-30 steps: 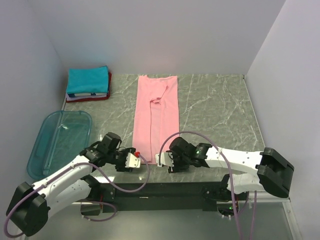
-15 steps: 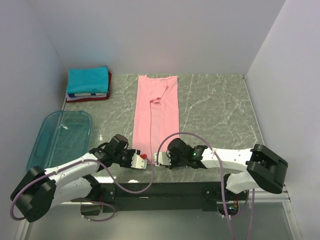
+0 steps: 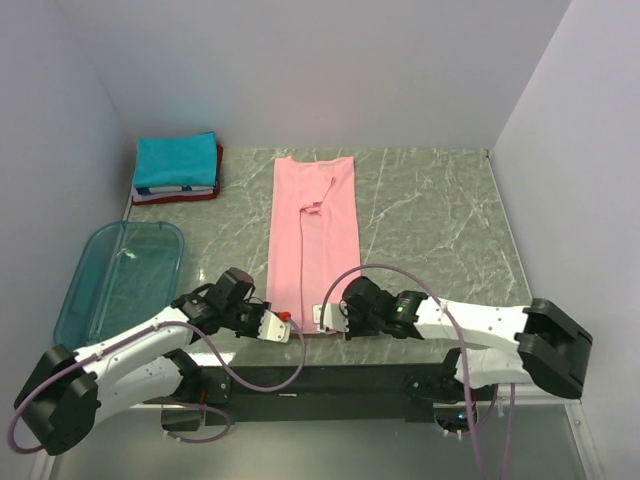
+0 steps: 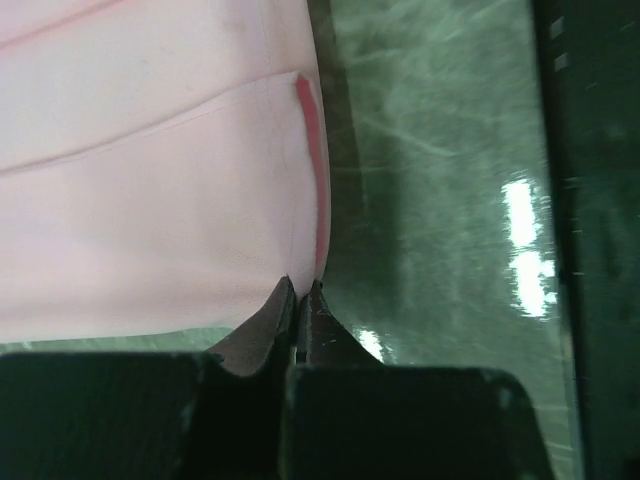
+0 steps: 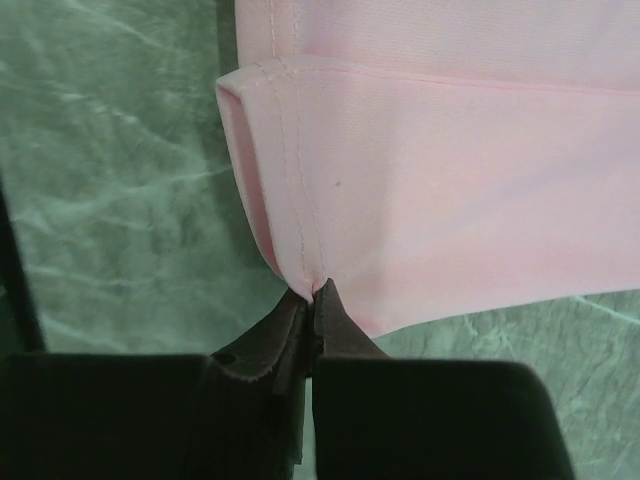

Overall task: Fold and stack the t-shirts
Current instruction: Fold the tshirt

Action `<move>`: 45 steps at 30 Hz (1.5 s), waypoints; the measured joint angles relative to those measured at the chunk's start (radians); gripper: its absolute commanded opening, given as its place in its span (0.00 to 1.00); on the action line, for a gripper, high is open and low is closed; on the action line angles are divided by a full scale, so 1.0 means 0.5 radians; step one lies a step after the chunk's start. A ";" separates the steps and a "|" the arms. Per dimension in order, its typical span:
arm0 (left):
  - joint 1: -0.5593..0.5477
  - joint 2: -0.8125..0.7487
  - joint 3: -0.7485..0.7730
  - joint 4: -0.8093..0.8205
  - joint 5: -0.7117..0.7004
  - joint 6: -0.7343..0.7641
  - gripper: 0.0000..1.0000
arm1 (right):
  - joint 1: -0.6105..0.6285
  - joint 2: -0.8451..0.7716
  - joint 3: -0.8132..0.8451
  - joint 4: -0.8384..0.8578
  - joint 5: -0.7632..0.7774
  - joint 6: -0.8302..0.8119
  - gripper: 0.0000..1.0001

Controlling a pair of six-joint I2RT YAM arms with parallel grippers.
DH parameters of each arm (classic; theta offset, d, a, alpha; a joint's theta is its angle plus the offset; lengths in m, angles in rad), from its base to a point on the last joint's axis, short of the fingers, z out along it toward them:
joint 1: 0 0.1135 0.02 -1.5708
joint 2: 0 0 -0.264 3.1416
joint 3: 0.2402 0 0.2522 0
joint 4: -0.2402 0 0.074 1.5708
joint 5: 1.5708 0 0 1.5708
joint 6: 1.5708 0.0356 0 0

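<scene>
Your left gripper (image 4: 300, 298) was pinched tight on the near left corner of the pink t-shirt (image 3: 312, 235); your right gripper (image 5: 312, 300) was clamped on its near right corner; the shirt lay flat, lengthwise, mid-table; the folded teal t-shirt (image 3: 176, 160) topped a stack at the far left.

In the top view, the two near corners of the long light pink cloth t-shirt (image 3: 312, 235) are covered by the left gripper (image 3: 283, 325) and the right gripper (image 3: 322, 318). In both wrist views the upper edge cuts the shirt, and the cloth pinched inside each gripper is hidden. Under the folded teal t-shirt (image 3: 176, 160), the other shirts (image 3: 178, 192) show only red, white, grey and dark blue edges.
</scene>
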 measured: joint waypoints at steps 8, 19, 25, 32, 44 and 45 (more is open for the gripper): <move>0.016 -0.051 0.238 -0.298 0.143 -0.092 0.00 | -0.036 -0.192 0.063 -0.165 -0.054 0.071 0.00; 0.421 0.467 0.683 -0.394 0.294 -0.036 0.00 | -0.512 0.073 0.439 -0.235 -0.154 -0.195 0.00; 0.592 0.871 0.974 -0.385 0.332 0.025 0.00 | -0.701 0.401 0.716 -0.220 -0.196 -0.387 0.00; 0.773 1.272 1.373 -0.341 0.370 0.054 0.00 | -0.877 0.710 0.995 -0.204 -0.241 -0.540 0.00; 0.906 1.757 1.855 -0.270 0.407 0.052 0.00 | -1.060 1.130 1.469 -0.221 -0.276 -0.681 0.00; 0.912 1.788 1.890 -0.267 0.407 0.052 0.00 | -1.069 1.167 1.506 -0.222 -0.276 -0.687 0.00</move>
